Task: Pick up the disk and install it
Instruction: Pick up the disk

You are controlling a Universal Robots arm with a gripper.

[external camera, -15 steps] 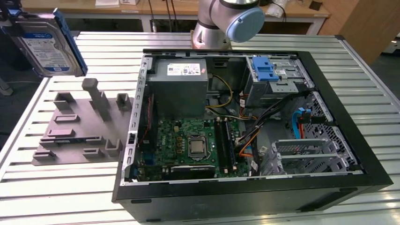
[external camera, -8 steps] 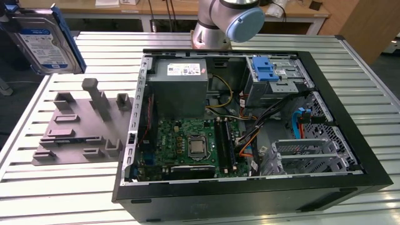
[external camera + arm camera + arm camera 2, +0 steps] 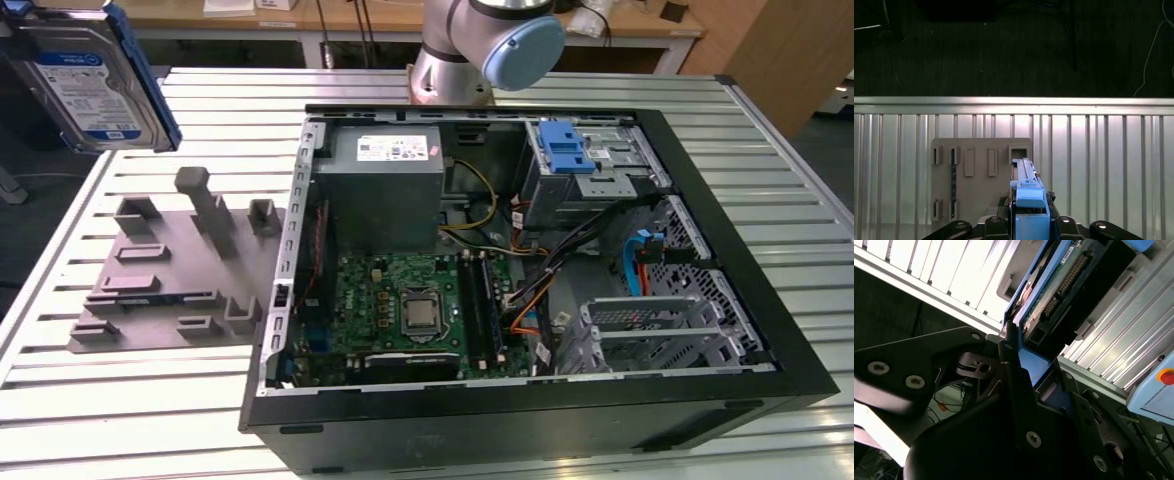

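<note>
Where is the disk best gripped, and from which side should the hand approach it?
Grip it at one short end, across its thin dimension, with one finger on each broad face. The disk is a flat slab, so those faces probably give parallel, stable surfaces. The hand is shut on it in this way now, coming in from the end, in line with its length.
</note>
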